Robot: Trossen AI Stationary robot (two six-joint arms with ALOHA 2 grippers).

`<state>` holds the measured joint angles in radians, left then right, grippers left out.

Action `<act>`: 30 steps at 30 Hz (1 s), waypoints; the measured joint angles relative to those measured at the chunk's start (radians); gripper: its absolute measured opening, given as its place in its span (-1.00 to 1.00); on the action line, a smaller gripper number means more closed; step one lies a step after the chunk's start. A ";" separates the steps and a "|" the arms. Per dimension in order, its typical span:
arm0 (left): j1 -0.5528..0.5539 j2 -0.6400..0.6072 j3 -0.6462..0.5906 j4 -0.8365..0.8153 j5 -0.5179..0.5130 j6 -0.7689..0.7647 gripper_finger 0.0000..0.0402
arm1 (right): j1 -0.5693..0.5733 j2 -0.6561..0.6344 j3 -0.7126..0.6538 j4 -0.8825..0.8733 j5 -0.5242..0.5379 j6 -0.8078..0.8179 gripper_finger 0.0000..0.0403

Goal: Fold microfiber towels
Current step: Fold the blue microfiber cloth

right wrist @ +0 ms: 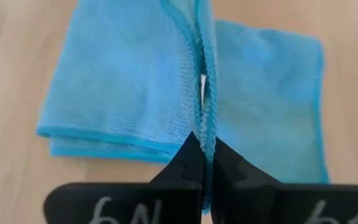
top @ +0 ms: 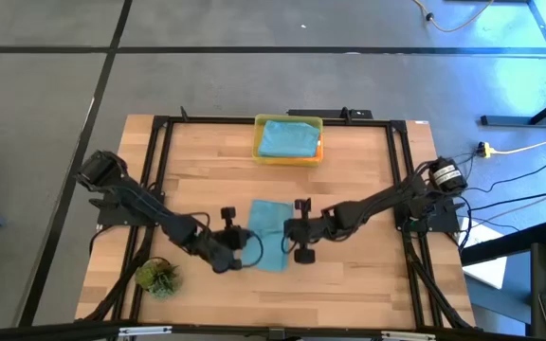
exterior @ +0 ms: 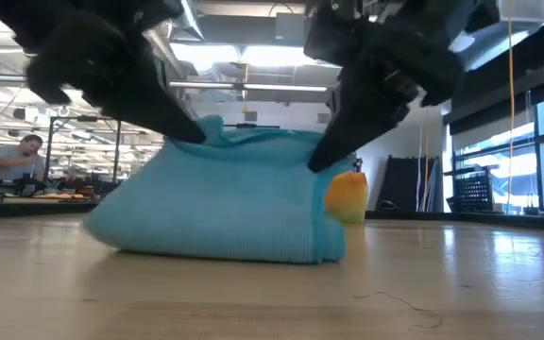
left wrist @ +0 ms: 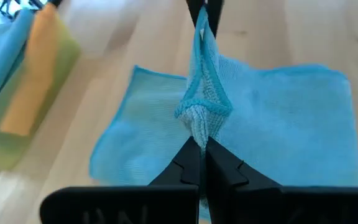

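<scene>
A teal-blue microfiber towel (top: 271, 248) lies folded at the middle of the table, with one hemmed edge raised into a ridge. My left gripper (top: 245, 237) is shut on the ridge's left end and my right gripper (top: 286, 231) on its right end. In the low view the towel (exterior: 225, 212) rises like a tent between the left gripper (exterior: 195, 134) and the right gripper (exterior: 317, 162). Its lower layers rest on the wood. My left gripper pinches a bunched bit of the towel's hemmed edge (left wrist: 199, 122) between its two fingers, slanting down from the table's left. The edge runs up off the table toward the other gripper. The rest of the towel lies below on the table. My right gripper pinches the same hemmed edge (right wrist: 207, 124) at its right end, between its two fingers, slanting down from the table's right. At least two layers meet at the fingers. The edge is lifted; the folded body lies flat on the table below.
A yellow bin (top: 259, 152) at the far middle holds another teal-blue towel (top: 287, 137) and an orange one (top: 319, 147). A small green plant tuft (top: 157, 277) sits near the front left. Black frame rails run along the table's sides. A person (exterior: 17, 156) sits far behind.
</scene>
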<state>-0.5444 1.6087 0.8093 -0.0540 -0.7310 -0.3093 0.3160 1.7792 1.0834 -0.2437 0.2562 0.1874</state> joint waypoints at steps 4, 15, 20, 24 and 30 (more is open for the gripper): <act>0.070 -0.038 -0.085 0.065 0.032 0.011 -1.00 | -0.055 -0.035 -0.075 0.128 -0.023 -0.008 -0.99; 0.291 -0.039 -0.164 0.227 0.190 0.138 -1.00 | -0.184 -0.041 -0.230 0.282 -0.040 0.036 -0.99; 0.375 -0.039 -0.180 0.246 0.304 0.112 -1.00 | -0.214 -0.041 -0.267 0.330 -0.051 0.042 -0.98; 0.411 -0.039 -0.193 0.254 0.342 0.084 -0.98 | -0.223 -0.041 -0.271 0.337 -0.046 0.034 -0.96; 0.438 -0.039 -0.196 0.261 0.362 0.090 -0.68 | -0.222 -0.041 -0.273 0.333 -0.012 0.018 -0.65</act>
<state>-0.1068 1.5700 0.6132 0.2071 -0.3686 -0.2188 0.0937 1.7378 0.8101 0.0897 0.2442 0.2050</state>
